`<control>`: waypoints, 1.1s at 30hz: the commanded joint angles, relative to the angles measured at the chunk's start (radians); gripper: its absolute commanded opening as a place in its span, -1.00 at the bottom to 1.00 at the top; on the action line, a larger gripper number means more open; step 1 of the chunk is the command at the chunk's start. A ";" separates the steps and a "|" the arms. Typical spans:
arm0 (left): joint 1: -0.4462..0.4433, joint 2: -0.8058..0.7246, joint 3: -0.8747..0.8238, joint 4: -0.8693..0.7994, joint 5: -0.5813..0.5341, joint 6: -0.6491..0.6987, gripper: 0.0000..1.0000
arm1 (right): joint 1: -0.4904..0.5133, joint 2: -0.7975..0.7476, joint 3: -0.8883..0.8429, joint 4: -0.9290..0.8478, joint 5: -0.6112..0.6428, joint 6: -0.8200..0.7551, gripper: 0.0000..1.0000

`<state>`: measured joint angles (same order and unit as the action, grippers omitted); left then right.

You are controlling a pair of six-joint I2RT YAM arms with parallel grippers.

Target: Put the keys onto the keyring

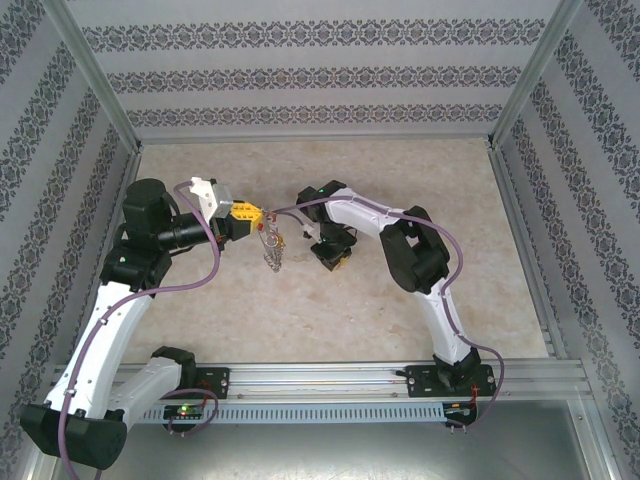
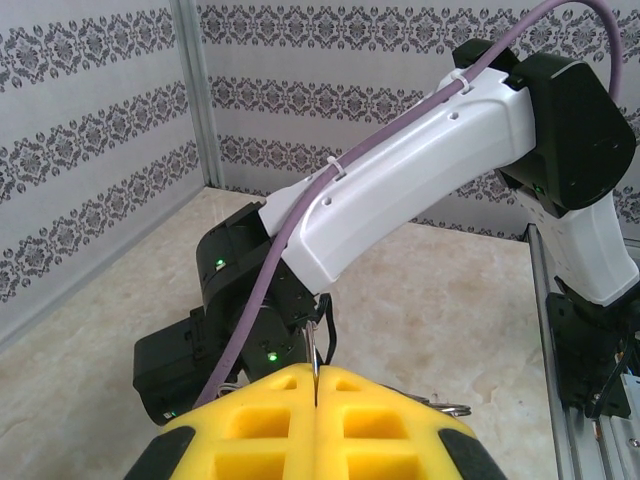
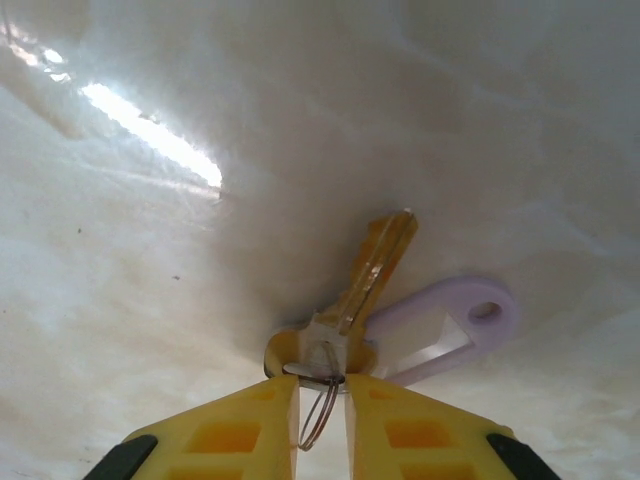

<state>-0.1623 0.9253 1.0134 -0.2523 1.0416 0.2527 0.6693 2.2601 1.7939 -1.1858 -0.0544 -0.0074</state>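
The left gripper (image 1: 262, 216) pinches the keyring (image 1: 272, 247) dangling under it, and the right gripper (image 3: 322, 385), jaws narrowly apart, straddles the loose key (image 3: 455, 320) at its tips (gripped or not, I cannot tell), light, slippery, best taken by its flat amber head.

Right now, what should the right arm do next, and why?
Probably close the right gripper firmly on the wire ring of the amber key, before any lift. Its jaws stand narrowly apart around that ring, and I cannot tell whether they pinch it. The key lies on the table beside the lilac key tag, while the left gripper is shut on the keyring.
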 commanded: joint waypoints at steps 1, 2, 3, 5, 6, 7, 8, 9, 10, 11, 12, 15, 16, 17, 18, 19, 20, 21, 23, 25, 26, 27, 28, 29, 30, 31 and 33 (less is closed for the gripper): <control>0.008 -0.008 -0.004 0.061 0.014 -0.006 -1.00 | -0.011 0.027 0.033 -0.026 -0.019 -0.012 -0.61; 0.007 -0.007 -0.003 0.061 0.014 -0.006 -1.00 | -0.013 0.029 0.035 -0.026 -0.021 -0.013 -0.61; 0.008 -0.008 -0.004 0.061 0.014 -0.006 -1.00 | -0.013 0.033 0.039 -0.027 -0.022 -0.014 -0.61; 0.007 -0.008 -0.003 0.061 0.014 -0.005 -1.00 | -0.015 0.040 0.045 -0.028 -0.025 -0.014 -0.62; 0.007 -0.008 -0.003 0.061 0.013 -0.004 -1.00 | -0.015 0.041 0.048 -0.029 -0.027 -0.014 -0.63; 0.008 -0.007 -0.004 0.062 0.014 -0.004 -1.00 | -0.016 0.044 0.050 -0.028 -0.028 -0.014 -0.64; 0.007 -0.005 -0.004 0.061 0.014 -0.004 -1.00 | -0.017 0.046 0.049 -0.026 -0.030 -0.013 -0.66; 0.006 -0.006 -0.003 0.062 0.014 -0.005 -1.00 | -0.019 0.046 0.048 -0.026 -0.031 -0.014 -0.67; 0.006 -0.006 -0.003 0.061 0.012 -0.004 -1.00 | -0.021 0.047 0.047 -0.025 -0.032 -0.015 -0.67; 0.006 -0.006 -0.003 0.060 0.012 -0.003 -1.00 | -0.022 0.051 0.046 -0.026 -0.030 -0.015 -0.68; 0.007 -0.007 -0.004 0.060 0.012 -0.003 -1.00 | -0.024 0.050 0.042 -0.025 -0.030 -0.017 -0.69; 0.007 -0.006 -0.004 0.059 0.012 -0.003 -1.00 | -0.028 0.044 0.030 -0.021 -0.026 -0.020 -0.71; 0.008 -0.005 -0.004 0.059 0.012 -0.002 -1.00 | -0.028 0.041 0.025 -0.021 -0.020 -0.020 -0.72; 0.006 -0.006 -0.003 0.059 0.011 -0.002 -1.00 | -0.030 0.038 0.023 -0.023 -0.014 -0.022 -0.72; 0.006 -0.005 -0.004 0.060 0.012 -0.003 -1.00 | -0.032 0.036 0.020 -0.023 -0.010 -0.024 -0.73; 0.007 -0.005 -0.004 0.060 0.012 -0.002 -1.00 | -0.035 0.033 0.018 -0.023 -0.007 -0.024 -0.75; 0.007 -0.006 -0.003 0.060 0.012 -0.004 -1.00 | -0.037 0.029 0.016 -0.022 -0.007 -0.026 -0.77; 0.006 -0.005 -0.005 0.060 0.014 -0.004 -1.00 | -0.040 0.024 0.015 -0.024 -0.004 -0.028 -0.79; 0.007 -0.004 -0.005 0.062 0.016 -0.005 -1.00 | -0.043 0.008 0.011 -0.024 0.003 -0.032 -0.87; 0.006 -0.003 -0.007 0.065 0.025 -0.010 -1.00 | -0.047 -0.019 0.008 -0.021 0.004 -0.035 -0.97; 0.007 0.001 -0.008 0.069 0.031 -0.012 -1.00 | -0.049 -0.040 0.002 -0.011 -0.005 -0.040 -1.00; 0.007 0.005 -0.010 0.073 0.035 -0.014 -1.00 | -0.052 -0.067 -0.011 0.007 -0.019 -0.045 -1.00; 0.006 0.008 -0.011 0.077 0.038 -0.018 -1.00 | -0.054 -0.106 -0.033 0.039 -0.038 -0.049 -1.00; 0.007 0.014 -0.012 0.079 0.040 -0.020 -1.00 | -0.057 -0.149 -0.056 0.072 -0.071 -0.056 -1.00; 0.006 0.020 -0.013 0.082 0.042 -0.023 -1.00 | -0.059 -0.190 -0.082 0.110 -0.107 -0.064 -1.00; 0.006 0.026 -0.014 0.086 0.045 -0.025 -1.00 | -0.060 -0.235 -0.110 0.146 -0.132 -0.065 -1.00; 0.006 0.042 -0.017 0.097 0.051 -0.034 -1.00 | -0.067 -0.325 -0.162 0.234 -0.198 -0.058 -1.00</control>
<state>-0.1623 0.9562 1.0073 -0.2340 1.0485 0.2440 0.6136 2.0834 1.6676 -1.0740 -0.1425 -0.0498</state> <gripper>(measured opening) 0.048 0.041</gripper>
